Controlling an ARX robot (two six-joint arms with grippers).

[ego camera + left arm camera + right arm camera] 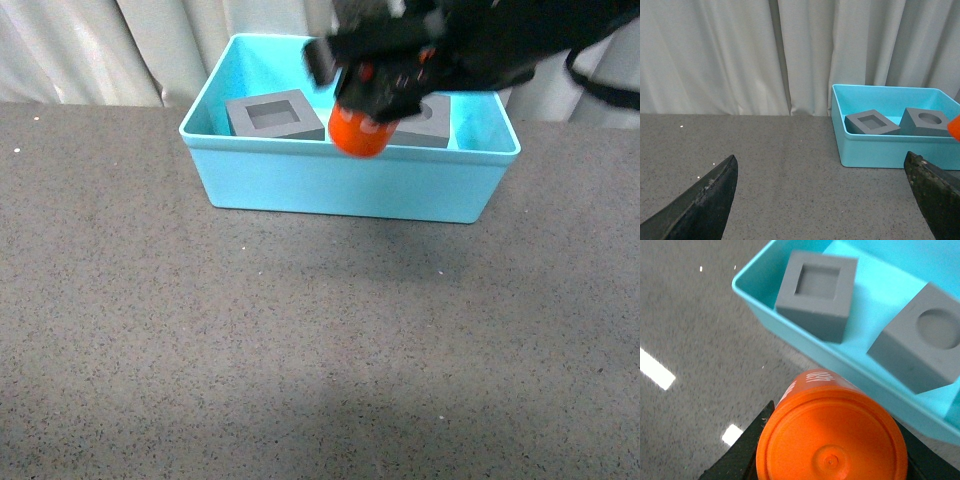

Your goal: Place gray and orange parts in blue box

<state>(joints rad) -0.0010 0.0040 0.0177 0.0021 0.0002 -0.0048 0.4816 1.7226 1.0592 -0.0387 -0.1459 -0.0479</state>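
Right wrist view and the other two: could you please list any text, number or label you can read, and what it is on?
Orange cylinder: a short white print on its side, foreshortened and blurred, not readable.
Square-recess gray cube, round-recess gray cube, blue box: no text visible.

Our right arm [520, 35] reaches across from the right, dark and blurred in the front view. Our right gripper [365, 118] hangs in the air, its jaws clamped on either side of the orange cylinder [358, 135]. Our left gripper [820, 200] points level ahead, jaws spread wide apart.
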